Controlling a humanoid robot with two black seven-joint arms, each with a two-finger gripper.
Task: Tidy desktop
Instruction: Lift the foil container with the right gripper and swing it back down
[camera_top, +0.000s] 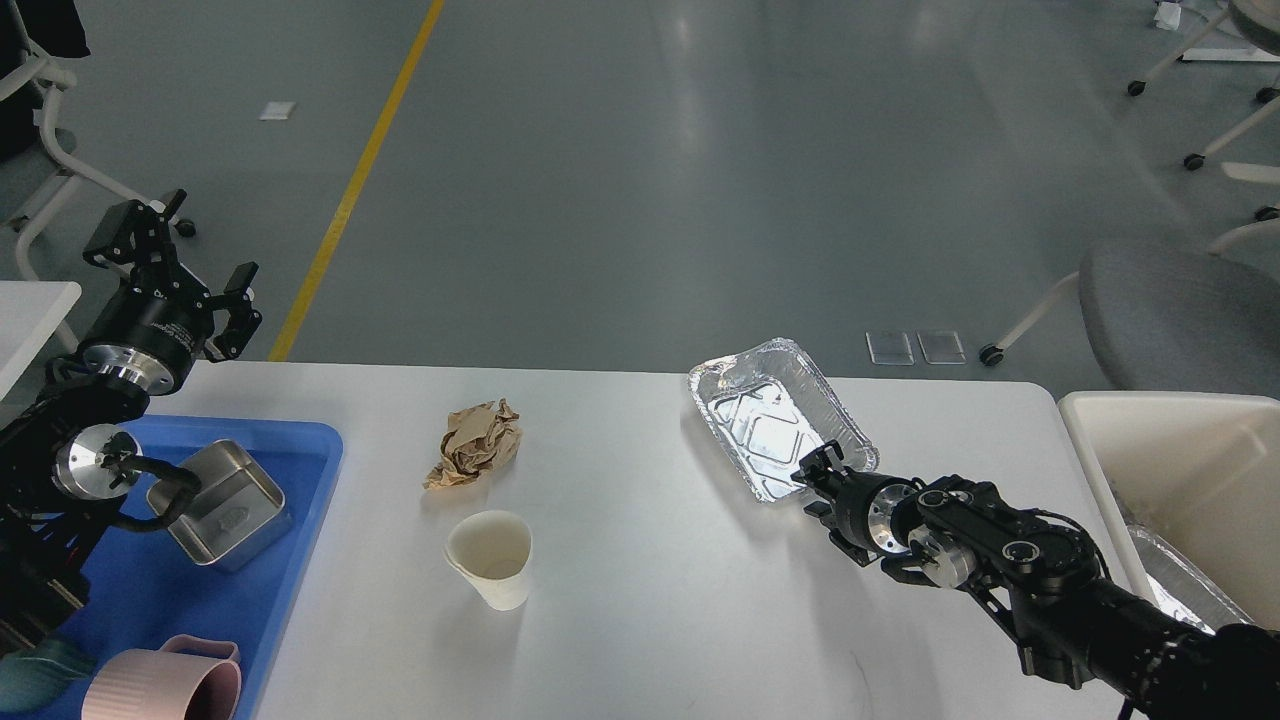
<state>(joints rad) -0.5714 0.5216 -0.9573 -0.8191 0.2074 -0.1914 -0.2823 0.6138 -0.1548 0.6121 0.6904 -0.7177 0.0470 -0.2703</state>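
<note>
Foil tray (778, 417) sits near the far right corner of the desktop (640, 600), my right gripper (815, 472) at its near rim, grip state unreadable, so hold the thin rim gently to avoid crumpling, while the left gripper (170, 265) hangs released.

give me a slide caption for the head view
Right gripper at the foil tray's near rim on the white desktop; paper cup and crumpled paper await.
</note>
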